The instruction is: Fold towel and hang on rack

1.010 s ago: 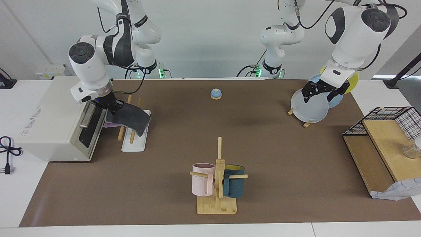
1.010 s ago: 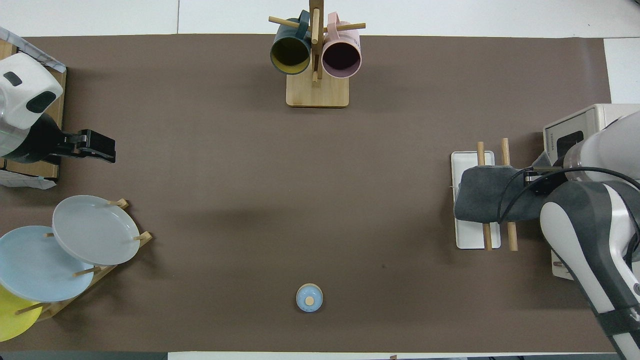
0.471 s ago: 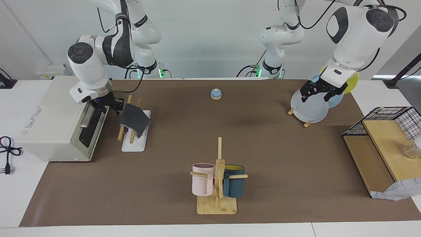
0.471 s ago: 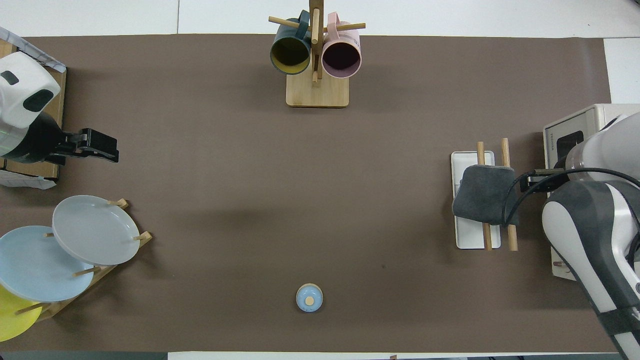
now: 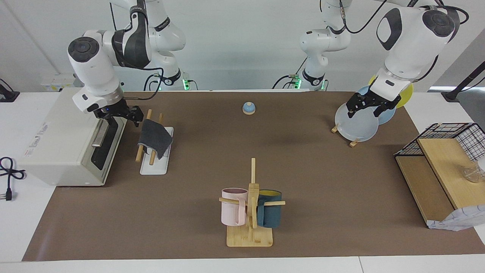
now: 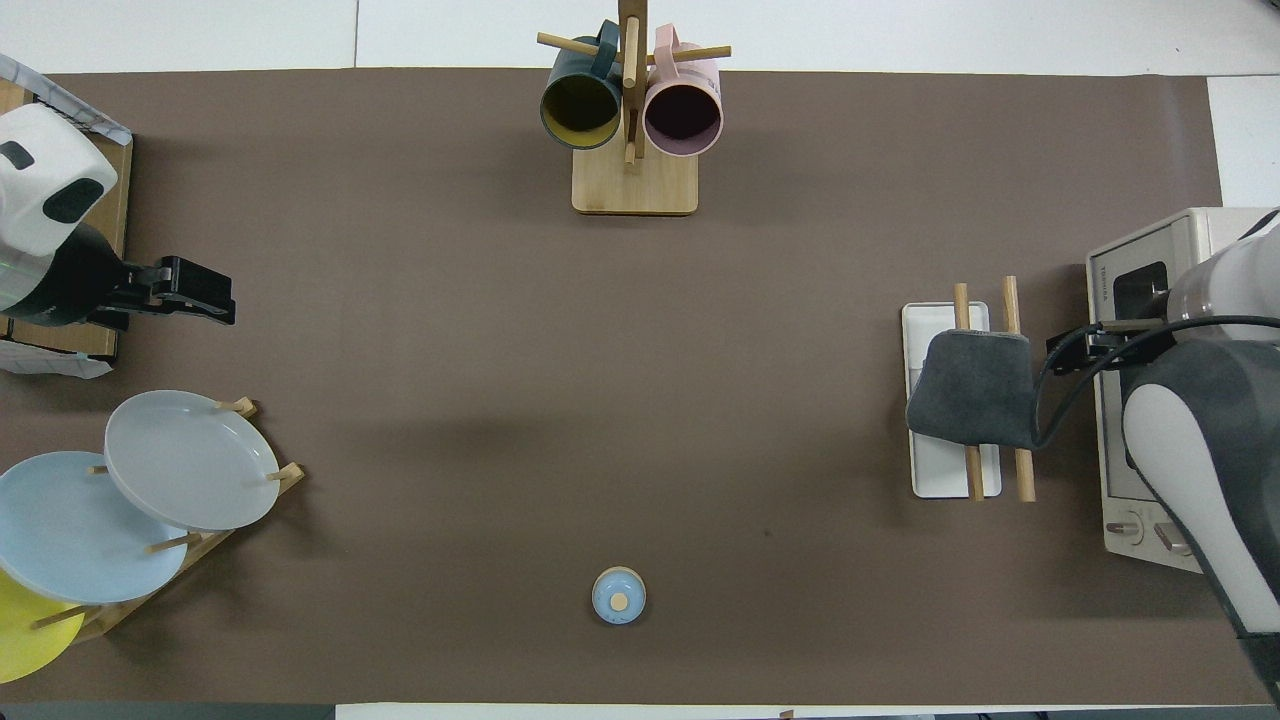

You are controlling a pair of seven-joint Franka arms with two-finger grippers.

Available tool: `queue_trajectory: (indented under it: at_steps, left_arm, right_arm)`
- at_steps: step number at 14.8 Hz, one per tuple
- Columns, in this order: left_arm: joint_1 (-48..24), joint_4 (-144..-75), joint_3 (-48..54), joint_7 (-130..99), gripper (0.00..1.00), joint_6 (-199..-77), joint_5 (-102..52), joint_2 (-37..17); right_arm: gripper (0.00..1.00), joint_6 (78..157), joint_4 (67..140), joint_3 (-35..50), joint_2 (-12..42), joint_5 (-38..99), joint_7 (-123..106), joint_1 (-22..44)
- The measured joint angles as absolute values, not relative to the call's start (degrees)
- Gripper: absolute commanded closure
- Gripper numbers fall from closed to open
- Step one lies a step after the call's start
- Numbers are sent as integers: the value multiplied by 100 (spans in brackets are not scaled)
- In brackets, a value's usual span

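The towel (image 5: 154,136) hangs folded over both rods of the rack (image 5: 161,163), dark grey face out, near the table edge at my right arm's end. It drapes across the middle of the rods, with one fold hanging down over the white base toward the table's centre. The rod ends stick out bare on both sides of it.

Handling: the towel is thin, soft and light. It has no stiffness of its own and takes its shape from the rods. I judge it would slide off if tugged sideways, since smooth wood gives little hold. If it needs correcting, I should pinch the hanging fold at its lower edge and lift first — not drag it along the rods.

My right gripper (image 5: 120,115) is just beside the towel, over the gap between the rack and the toaster oven (image 5: 60,136). Its fingers are spread wide and hold nothing; there is clear air between them and the cloth.

My left gripper (image 5: 370,107) waits beside the plate stand (image 5: 354,143) at the other end of the table, also wide open and empty, in front of the grey plate (image 5: 358,123).

The mug tree (image 5: 252,206) stands at the table's edge farthest from me, and the bell (image 5: 248,108) sits near my own edge.

Judgement: the hanging step looks complete.
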State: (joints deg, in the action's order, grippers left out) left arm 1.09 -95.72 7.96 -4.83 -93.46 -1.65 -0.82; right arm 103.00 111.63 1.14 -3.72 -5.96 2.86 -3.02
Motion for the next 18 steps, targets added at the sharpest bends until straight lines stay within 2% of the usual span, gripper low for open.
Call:
queue_trajectory:
  at_steps: [8, 14, 18]
  left_arm:
    - [127, -9572, 745, -482, 0, -9348, -165, -82]
    - [127, -9563, 745, -482, 0, -9348, -165, -61]
    - [127, -9561, 745, -482, 0, -9348, -165, -50]
  right_arm:
    - [0, 8976, 9755, 206, -254, -474, 286, -261]
    - [0, 8916, 9426, 206, -157, -362, 286, -161]
    - [0, 8607, 9136, 116, -133, -362, 286, -69]
